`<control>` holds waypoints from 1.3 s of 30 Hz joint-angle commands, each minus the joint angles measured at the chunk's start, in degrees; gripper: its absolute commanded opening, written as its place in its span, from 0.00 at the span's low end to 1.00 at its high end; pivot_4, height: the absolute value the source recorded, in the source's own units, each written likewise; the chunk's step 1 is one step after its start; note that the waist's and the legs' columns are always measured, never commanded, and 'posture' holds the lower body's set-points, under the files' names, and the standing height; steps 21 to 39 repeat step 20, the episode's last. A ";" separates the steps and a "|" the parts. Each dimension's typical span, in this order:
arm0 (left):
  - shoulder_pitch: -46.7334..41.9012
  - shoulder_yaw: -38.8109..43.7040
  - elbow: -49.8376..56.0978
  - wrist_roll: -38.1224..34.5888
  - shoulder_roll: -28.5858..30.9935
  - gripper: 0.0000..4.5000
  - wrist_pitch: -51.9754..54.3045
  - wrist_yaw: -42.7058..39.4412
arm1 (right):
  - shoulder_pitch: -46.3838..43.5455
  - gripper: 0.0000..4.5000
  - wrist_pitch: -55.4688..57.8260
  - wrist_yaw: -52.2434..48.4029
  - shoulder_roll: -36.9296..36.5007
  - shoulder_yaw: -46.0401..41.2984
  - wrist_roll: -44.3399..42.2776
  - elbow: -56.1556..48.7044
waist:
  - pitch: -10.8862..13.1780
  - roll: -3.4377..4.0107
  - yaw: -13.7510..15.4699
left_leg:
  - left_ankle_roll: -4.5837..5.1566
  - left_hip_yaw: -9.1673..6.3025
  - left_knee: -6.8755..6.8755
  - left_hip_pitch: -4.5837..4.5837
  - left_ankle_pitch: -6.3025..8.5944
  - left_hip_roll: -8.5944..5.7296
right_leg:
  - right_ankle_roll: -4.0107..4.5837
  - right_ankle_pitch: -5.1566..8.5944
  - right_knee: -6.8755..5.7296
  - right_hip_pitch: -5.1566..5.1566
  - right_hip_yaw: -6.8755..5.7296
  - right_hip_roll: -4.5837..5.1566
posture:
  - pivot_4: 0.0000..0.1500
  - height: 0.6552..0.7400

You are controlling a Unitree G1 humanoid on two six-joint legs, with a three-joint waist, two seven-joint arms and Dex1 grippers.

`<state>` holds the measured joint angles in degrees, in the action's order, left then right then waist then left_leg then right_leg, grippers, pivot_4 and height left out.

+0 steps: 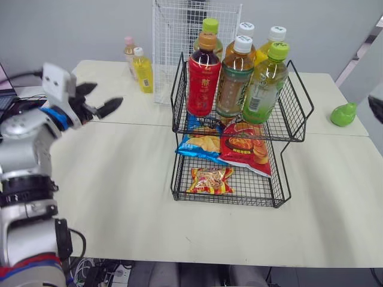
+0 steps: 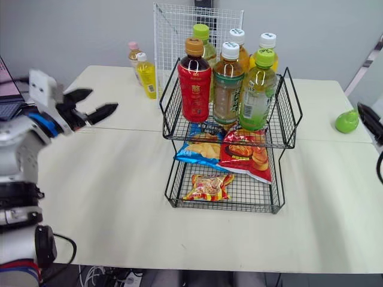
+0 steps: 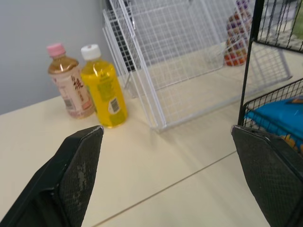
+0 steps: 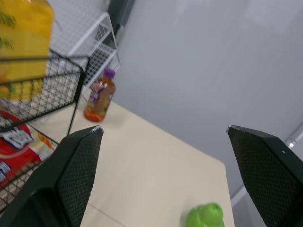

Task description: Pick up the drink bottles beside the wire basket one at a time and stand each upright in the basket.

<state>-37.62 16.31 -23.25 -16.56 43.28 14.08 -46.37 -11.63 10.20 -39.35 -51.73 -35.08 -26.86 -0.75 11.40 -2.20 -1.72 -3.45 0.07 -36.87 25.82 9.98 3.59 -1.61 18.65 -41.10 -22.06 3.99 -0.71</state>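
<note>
A black two-tier wire basket (image 1: pixel 297 87) stands mid-table with several drink bottles upright in its top tier and snack bags below. To its back left stand a yellow bottle (image 1: pixel 143 70) with a white cap and a tea bottle (image 1: pixel 128 51) with a pink cap. A purple-capped bottle (image 4: pixel 100 97) stands behind the basket on the right. My left gripper (image 1: pixel 105 96) is open, hovering over the table left of the basket and short of the yellow bottle (image 3: pixel 103 87). My right gripper (image 4: pixel 163 128) is open at the table's right side, holding nothing.
A white wire rack (image 1: pixel 173 42) stands behind the black basket, next to the yellow bottle. A green rounded object (image 1: pixel 343 114) lies on the table at the right. A laptop (image 1: pixel 5 89) sits at the far left edge.
</note>
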 commanded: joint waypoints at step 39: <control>11.29 -0.31 -6.59 6.19 -8.38 1.00 -17.60 15.20 | 6.60 1.00 -20.90 9.38 13.97 8.07 14.75 15.63 | -0.04 0.05 -0.09 | -0.01 0.11 0.21 -0.71 0.01 -0.01 | -0.02 -0.01 0.11 0.63 0.07 0.00 | 1.00 0.95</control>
